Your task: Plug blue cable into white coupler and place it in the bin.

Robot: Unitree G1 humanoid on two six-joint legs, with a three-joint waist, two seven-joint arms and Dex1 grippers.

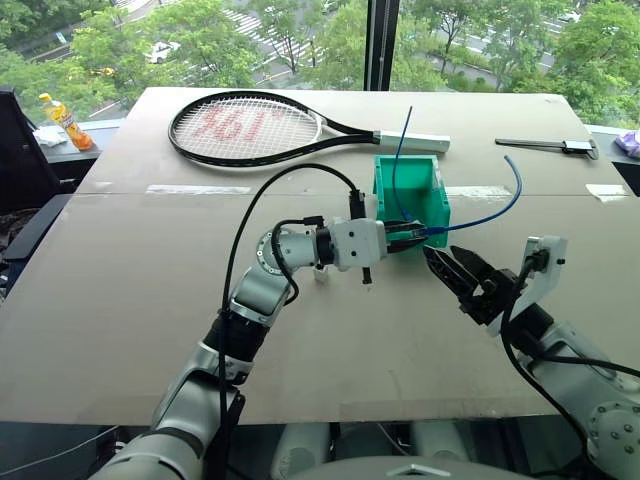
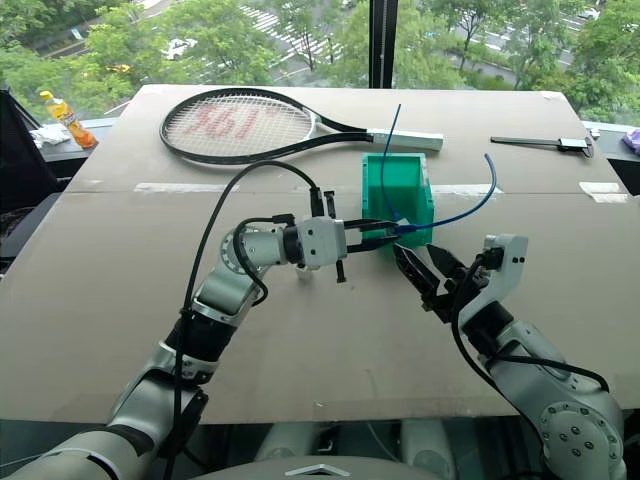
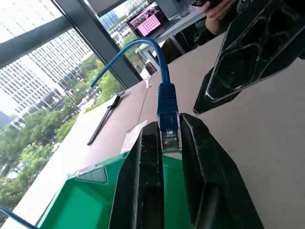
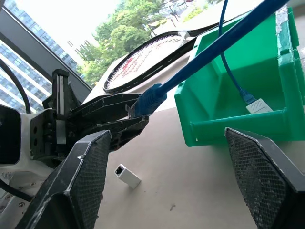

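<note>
My left gripper [image 1: 418, 235] is shut on the clear plug end of the blue cable [image 1: 492, 213], holding it level just in front of the teal bin [image 1: 436, 205]. The plug [image 3: 170, 136] sits between the two fingers, and the cable arcs up and away to the right. My right gripper [image 1: 442, 256] is open, close to the right of the plug and pointing towards it, with nothing between its fingers [image 4: 83, 183]. The white coupler [image 4: 127, 175] lies on the table below the left gripper, socket end showing.
Inside the bin lies a second, straighter blue cable [image 1: 399, 150] ending in a pale block [image 4: 259, 106]. A tennis racket [image 1: 250, 125] lies behind the bin. A dark flat tool [image 1: 560, 146] is at the back right and an orange bottle [image 1: 65, 120] at the far left.
</note>
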